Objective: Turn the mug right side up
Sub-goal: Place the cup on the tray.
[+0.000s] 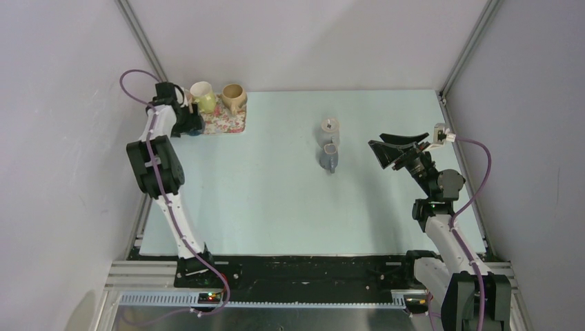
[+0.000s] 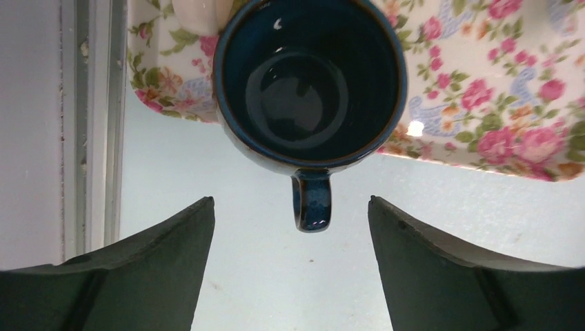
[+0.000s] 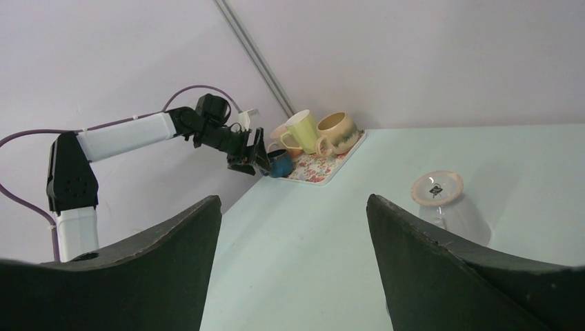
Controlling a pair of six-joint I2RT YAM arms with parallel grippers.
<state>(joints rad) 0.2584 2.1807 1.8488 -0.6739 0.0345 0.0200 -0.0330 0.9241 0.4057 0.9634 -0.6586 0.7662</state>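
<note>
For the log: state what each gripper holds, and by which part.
Nothing is held. The left gripper stands open, clear of the handle of the blue mug; the right gripper stands open over the table.

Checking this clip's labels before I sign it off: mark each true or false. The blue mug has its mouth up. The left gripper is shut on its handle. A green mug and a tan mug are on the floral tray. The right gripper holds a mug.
1. The blue mug has its mouth up: true.
2. The left gripper is shut on its handle: false. Its jaws are open and the handle is free between them.
3. A light green mug and a tan mug are on the floral tray: true.
4. The right gripper holds a mug: false. It is open and empty.
</note>
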